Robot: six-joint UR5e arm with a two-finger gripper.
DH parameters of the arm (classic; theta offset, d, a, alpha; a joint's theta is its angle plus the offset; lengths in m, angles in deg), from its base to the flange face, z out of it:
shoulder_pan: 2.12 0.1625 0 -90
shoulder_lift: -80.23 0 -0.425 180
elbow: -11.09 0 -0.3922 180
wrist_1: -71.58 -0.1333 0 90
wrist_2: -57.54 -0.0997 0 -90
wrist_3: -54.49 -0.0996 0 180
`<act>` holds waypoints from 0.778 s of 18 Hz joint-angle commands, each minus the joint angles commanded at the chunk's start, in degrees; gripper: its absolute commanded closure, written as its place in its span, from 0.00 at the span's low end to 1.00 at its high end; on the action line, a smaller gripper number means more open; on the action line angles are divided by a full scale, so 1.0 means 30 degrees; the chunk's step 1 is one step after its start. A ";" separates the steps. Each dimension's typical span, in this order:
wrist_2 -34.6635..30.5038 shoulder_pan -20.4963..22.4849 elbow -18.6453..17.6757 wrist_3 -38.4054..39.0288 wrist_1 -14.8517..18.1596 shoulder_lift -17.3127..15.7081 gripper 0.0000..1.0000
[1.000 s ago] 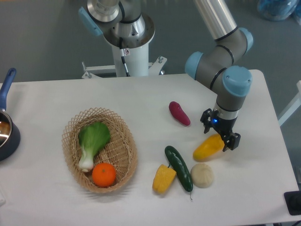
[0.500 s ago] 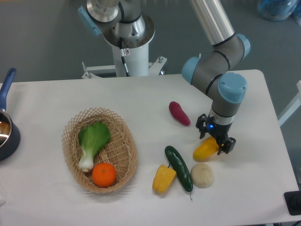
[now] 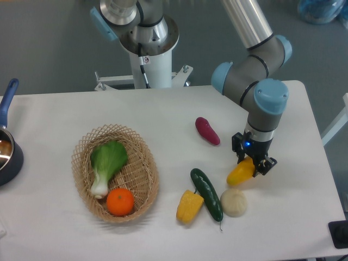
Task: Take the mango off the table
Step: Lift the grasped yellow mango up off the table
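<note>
The mango [image 3: 239, 173], glossy yellow shading orange at its upper right end, lies tilted at the right of the white table [image 3: 163, 119]. My gripper [image 3: 252, 160] points down over the mango's orange end. Its two black fingers sit on either side of that end and press on it. The mango's lower yellow end is just above or on the tabletop; I cannot tell which. The gripper hides the fruit's upper tip.
A beige ball [image 3: 234, 202] lies just below the mango. A green cucumber [image 3: 206, 194] and a yellow corn piece [image 3: 189, 206] lie to its left. A purple sweet potato [image 3: 207, 131] lies further back. A wicker basket [image 3: 142, 157] holds greens and an orange. A pot [image 3: 6, 155] stands at the left edge.
The gripper stayed low over the mango's orange end and closed its fingers on it. It then shifted slightly, and the mango tilted and moved with it.
</note>
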 joint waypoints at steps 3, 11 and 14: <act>0.0903 0.0117 0.0670 0.0145 0.0000 -0.0757 0.78; 0.8433 -0.0116 0.3602 0.8221 -0.0088 -0.1903 0.78; 0.8818 -0.0585 0.4012 1.0191 -0.0088 -0.1992 0.78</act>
